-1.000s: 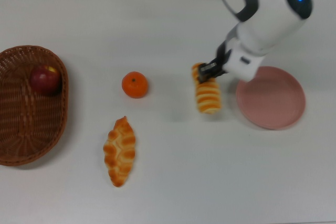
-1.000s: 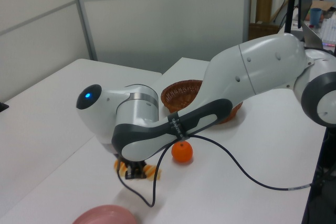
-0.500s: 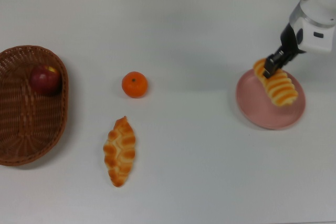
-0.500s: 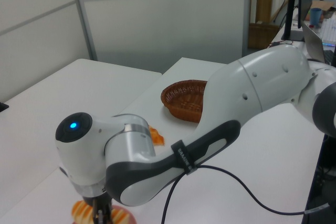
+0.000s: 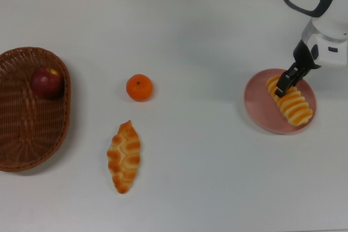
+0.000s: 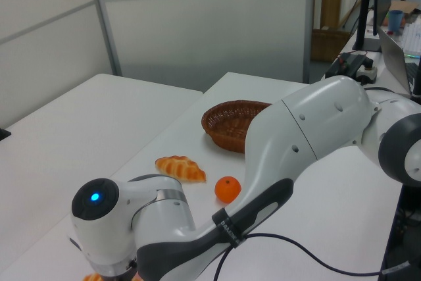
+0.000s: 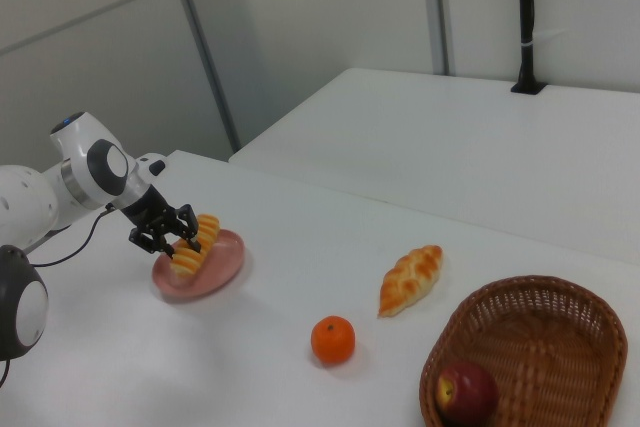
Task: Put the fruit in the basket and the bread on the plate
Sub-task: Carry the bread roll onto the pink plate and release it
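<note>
1. Where the white table [image 5: 206,25] meets the top view's right side, the round, shallow pale pink plate [image 5: 260,113] carries the ridged golden-brown loaf with pale cross stripes [image 5: 293,104], which lies diagonally across it.
2. The black two-finger gripper [image 5: 283,87] of the white Franka arm [image 5: 321,20] sits at the upper end of this loaf; in the right view its fingers [image 7: 158,233] appear spread to either side of the loaf rather than pressed together, though whether they grip it is not clear.
3. The knobbly, braided golden-brown loaf with pointed ends [image 5: 124,156] lies on the bare table, well apart from the plate, below the mandarin in the top view.
4. The bright orange mandarin [image 5: 139,87] rests on the table between the basket and the plate, nearer the basket.
5. The large oval reddish-brown wicker basket [image 5: 22,134] stands at the top view's left edge.
6. The dark red apple with a yellowish patch [image 5: 47,82] lies inside the basket, against its wall on the top view's right.
7. In the left view, the arm fills the foreground and hides most of the plate.
</note>
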Tool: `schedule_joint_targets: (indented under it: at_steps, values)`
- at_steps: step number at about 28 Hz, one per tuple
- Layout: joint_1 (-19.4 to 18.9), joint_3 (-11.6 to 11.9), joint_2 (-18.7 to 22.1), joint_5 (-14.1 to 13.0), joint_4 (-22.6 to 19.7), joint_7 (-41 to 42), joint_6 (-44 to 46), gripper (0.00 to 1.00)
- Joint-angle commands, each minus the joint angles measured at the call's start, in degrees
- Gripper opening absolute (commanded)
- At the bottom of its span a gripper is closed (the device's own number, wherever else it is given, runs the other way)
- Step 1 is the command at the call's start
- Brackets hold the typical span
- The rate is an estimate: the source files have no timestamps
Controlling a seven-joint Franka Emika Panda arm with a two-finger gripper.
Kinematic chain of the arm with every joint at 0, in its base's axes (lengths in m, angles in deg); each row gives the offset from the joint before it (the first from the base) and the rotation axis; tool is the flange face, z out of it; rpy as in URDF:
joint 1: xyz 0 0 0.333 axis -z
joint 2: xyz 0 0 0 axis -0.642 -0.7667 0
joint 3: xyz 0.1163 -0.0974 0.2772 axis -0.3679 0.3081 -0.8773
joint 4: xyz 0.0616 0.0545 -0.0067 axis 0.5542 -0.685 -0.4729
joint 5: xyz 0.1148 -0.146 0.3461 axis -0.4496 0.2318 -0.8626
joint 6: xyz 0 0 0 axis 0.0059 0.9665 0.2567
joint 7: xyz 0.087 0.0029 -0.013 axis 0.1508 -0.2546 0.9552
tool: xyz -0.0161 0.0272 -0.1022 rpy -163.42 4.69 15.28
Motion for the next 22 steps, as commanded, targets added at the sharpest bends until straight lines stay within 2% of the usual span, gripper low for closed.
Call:
schedule_joint_targets:
  at_steps: [1,8,11,12,16,19,22]
  values:
    - [0.08,0.27,2.18,0.71,-1.22,-2.47,2.38,1.00]
    - [2.62,0.36,6.31,-0.34,-1.05,-3.53,7.39,1.00]
    - [5.61,0.36,8.24,-1.31,-1.31,-3.27,12.47,1.00]
    - [7.44,0.36,9.21,-1.31,-1.22,-2.92,17.28,1.00]
    - [10.79,0.53,9.66,-0.52,-1.14,-2.13,24.35,1.00]
    - [14.13,1.23,9.66,-0.26,-1.40,1.12,28.75,1.00]
    - [15.46,2.46,9.40,0.36,-1.75,5.95,30.16,1.00]
